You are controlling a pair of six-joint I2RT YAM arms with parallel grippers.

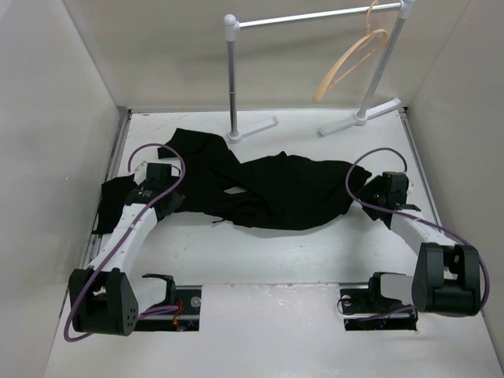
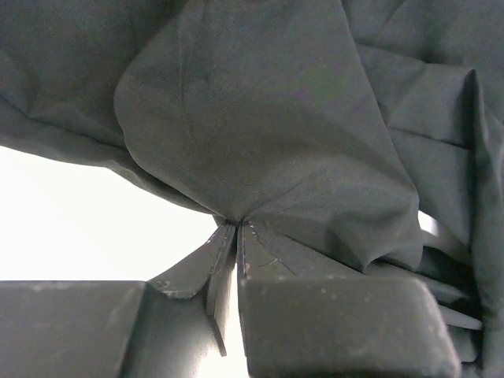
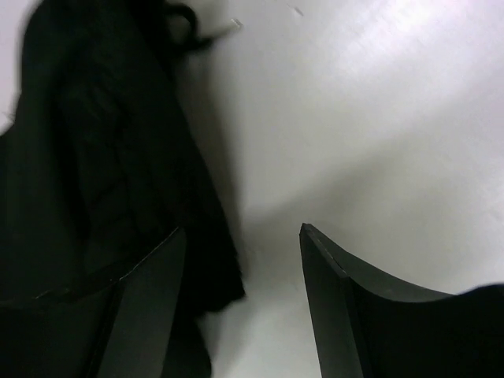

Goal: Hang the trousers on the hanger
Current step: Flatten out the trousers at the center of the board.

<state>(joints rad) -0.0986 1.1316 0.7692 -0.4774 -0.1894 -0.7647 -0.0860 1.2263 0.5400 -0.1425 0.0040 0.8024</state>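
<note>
The black trousers lie crumpled across the middle of the white table. The tan hanger hangs by its hook from the rack's rail at the back right. My left gripper is at the trousers' left end. In the left wrist view this gripper is shut on a pinched fold of the trousers. My right gripper sits at the trousers' right end. In the right wrist view it stands open over the table, with the trousers' edge beside its left finger and nothing gripped.
A white tubular rack stands at the back of the table on two feet. White walls close in the table on the left, right and back. Purple cables loop over both arms.
</note>
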